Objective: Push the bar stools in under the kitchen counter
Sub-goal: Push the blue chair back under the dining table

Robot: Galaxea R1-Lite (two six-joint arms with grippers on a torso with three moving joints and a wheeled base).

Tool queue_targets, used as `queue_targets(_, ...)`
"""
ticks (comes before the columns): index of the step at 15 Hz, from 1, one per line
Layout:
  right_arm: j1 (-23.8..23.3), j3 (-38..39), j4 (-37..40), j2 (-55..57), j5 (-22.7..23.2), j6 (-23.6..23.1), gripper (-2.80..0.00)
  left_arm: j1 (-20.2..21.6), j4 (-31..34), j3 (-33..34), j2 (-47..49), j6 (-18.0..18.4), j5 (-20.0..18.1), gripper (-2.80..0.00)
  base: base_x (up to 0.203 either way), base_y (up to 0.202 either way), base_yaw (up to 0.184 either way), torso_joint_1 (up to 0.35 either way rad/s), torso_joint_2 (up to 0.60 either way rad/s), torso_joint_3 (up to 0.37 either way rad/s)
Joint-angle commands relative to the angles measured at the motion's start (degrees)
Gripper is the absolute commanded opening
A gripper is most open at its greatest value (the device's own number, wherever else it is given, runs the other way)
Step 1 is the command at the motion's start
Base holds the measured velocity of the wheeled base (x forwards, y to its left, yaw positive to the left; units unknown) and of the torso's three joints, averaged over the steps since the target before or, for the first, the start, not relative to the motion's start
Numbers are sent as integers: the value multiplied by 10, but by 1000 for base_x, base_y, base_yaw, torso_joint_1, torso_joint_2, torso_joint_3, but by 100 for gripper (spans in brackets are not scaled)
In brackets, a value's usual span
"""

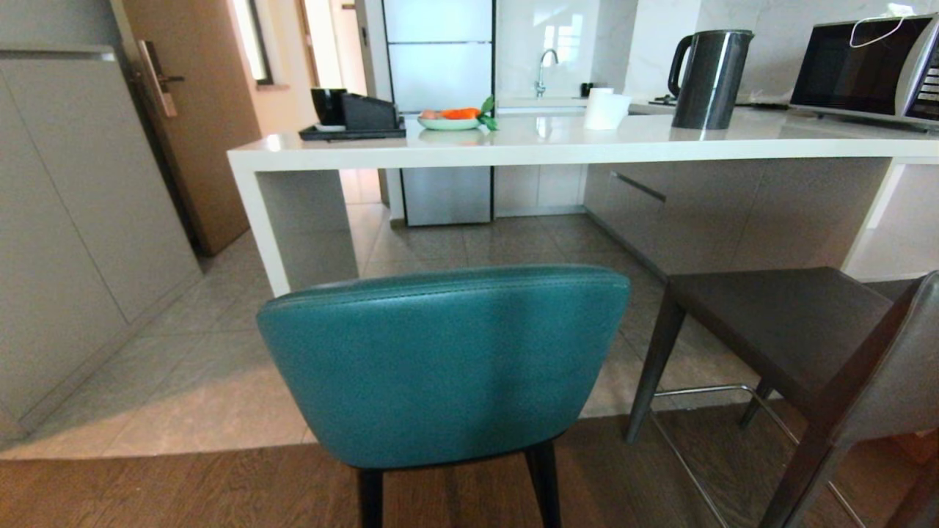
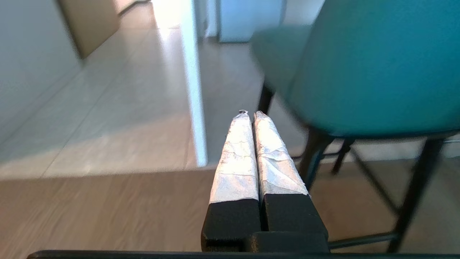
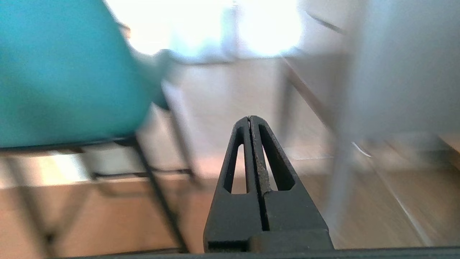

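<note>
The teal bar stool (image 1: 440, 359) stands right in front of me with its rounded back toward me, out from the white kitchen counter (image 1: 513, 150). To its right stands the dark grey bar stool (image 1: 799, 323), also out from the counter. Neither arm shows in the head view. My left gripper (image 2: 250, 114) is shut and empty, low beside the teal stool (image 2: 373, 68), apart from it. On the other side of that teal stool (image 3: 61, 72) my right gripper (image 3: 249, 118) is shut and empty, with the grey stool's leg (image 3: 341, 158) on its far side.
The counter's white slab leg (image 1: 293, 220) stands left of the teal stool. On top sit a black tray (image 1: 352, 132), a fruit plate (image 1: 451, 121), a paper roll (image 1: 605, 110), a kettle (image 1: 708, 77) and a microwave (image 1: 866, 66). Grey cabinets (image 1: 81, 220) line the left.
</note>
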Motion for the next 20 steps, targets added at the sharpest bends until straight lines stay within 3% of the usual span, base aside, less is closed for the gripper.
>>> queue_targets(1,0,-50,4,72,55,8,-280,0,-7,-60,96,-16,-13,-280,0,0,0,0,0,0)
queue_targets(3,1,-74,-17,167,64,19,-280,-2,-56,-90,230,-35,-21,-280,0,0,0,0,0,0)
queue_targets(9,0,-101,-242,473,69,9,-280,-42,-397,-97,622,-46,-33,-280,0,0,0,0,0,0)
queue_targets(13,1,-126,-379,652,68,5,-280,-61,-589,-94,804,-41,-32,-280,0,0,0,0,0,0)
queue_targets(17,43,-138,-541,834,39,-11,-280,-99,-631,-85,856,-43,-8,-280,0,0,0,0,0,0)
queue_targets(20,147,-139,-718,957,-47,-27,-280,-123,-646,-75,856,-46,19,-280,0,0,0,0,0,0)
